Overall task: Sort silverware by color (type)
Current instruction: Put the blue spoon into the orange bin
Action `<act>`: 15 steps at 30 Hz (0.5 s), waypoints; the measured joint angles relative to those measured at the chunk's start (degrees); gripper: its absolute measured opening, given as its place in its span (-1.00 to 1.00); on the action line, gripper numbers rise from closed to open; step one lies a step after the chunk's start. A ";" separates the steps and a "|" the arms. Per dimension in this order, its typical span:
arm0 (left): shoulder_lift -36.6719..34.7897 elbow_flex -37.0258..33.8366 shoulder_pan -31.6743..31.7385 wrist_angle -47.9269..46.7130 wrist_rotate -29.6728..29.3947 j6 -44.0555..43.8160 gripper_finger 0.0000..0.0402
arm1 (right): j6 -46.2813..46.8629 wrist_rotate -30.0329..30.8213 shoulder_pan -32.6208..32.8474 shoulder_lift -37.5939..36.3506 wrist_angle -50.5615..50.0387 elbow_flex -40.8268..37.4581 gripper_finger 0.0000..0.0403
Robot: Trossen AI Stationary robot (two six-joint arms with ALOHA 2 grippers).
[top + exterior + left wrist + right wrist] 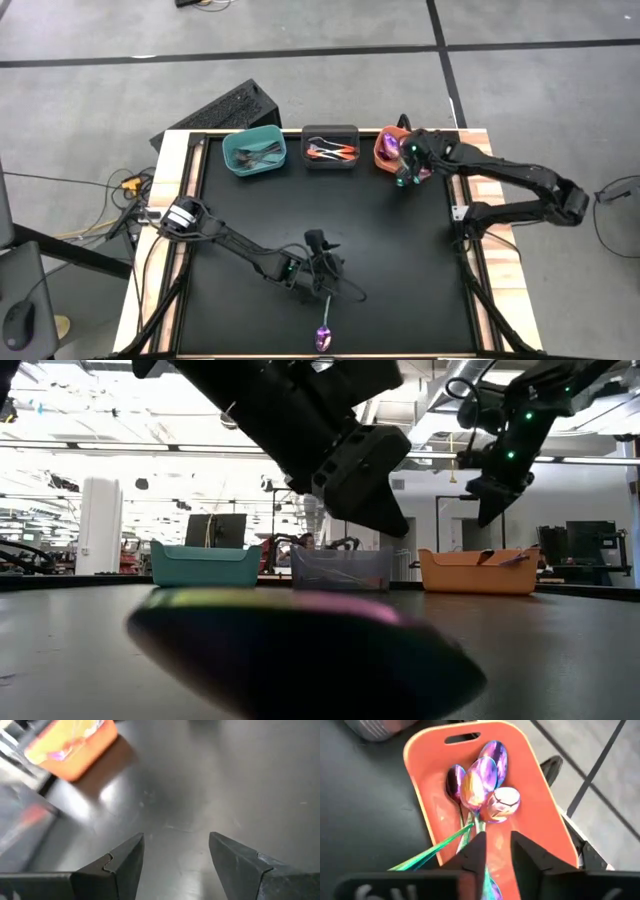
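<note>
One iridescent purple-teal spoon (322, 336) lies flat on the black table near its near edge; it fills the low view's foreground as a blur (300, 645). My left gripper (325, 265) (175, 840) hovers open just beyond it, over bare table. My right gripper (405, 175) (499, 840) (488, 510) hangs open above the orange bin (420, 785), where several iridescent spoons (482, 782) lie, their bowls at one end. Dark grey silverware (258, 152) lies in the teal bin, orange-red handled pieces (332, 152) in the dark grey bin.
The three bins stand in a row along the table's far edge: teal (232, 158), dark grey (331, 133), orange (384, 150). A wooden frame (172, 230) rims the black table top. The table's middle (300, 210) is bare black surface.
</note>
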 joint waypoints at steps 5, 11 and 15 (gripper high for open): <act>0.02 -0.01 -0.79 -0.52 6.18 -10.31 0.07 | 5.46 -2.87 -0.91 0.00 -0.85 0.00 -0.16; 0.02 -0.01 -2.22 -1.07 16.66 -25.24 0.07 | 13.89 -4.32 8.63 0.02 0.64 0.00 0.07; 0.02 -0.01 -3.64 -4.83 20.91 -30.95 0.07 | 16.48 -3.68 18.27 0.02 6.08 0.00 0.07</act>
